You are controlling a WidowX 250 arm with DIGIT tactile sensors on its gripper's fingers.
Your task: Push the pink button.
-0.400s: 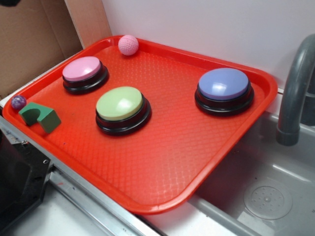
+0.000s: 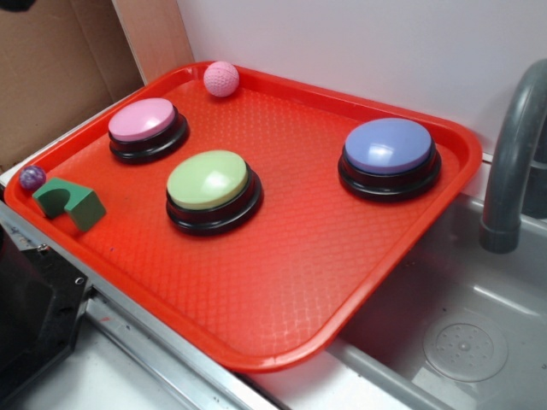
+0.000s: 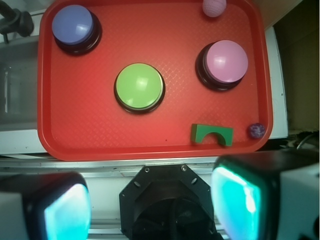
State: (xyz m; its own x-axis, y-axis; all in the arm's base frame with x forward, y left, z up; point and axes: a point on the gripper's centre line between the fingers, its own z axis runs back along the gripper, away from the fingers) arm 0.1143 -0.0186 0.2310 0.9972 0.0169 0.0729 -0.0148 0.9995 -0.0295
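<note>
While the claw (image 3: pixel 150 205) hangs open and empty, the pink button (image 3: pixel 226 61) looks rigid, smooth-domed: press its centre.

My gripper (image 3: pixel 152 200) shows only in the wrist view, along its bottom edge. The two fingers (image 3: pixel 45 207) stand well apart with a wide gap between their pads, so I read the jaws as spread and nothing sits between them. The pads glow teal and look blurred this close to the lens. I am looking straight down past them, and the gripper sits high above the tray (image 3: pixel 90 135), back from its near rim, touching nothing. In the exterior view I cannot see the arm.
</note>
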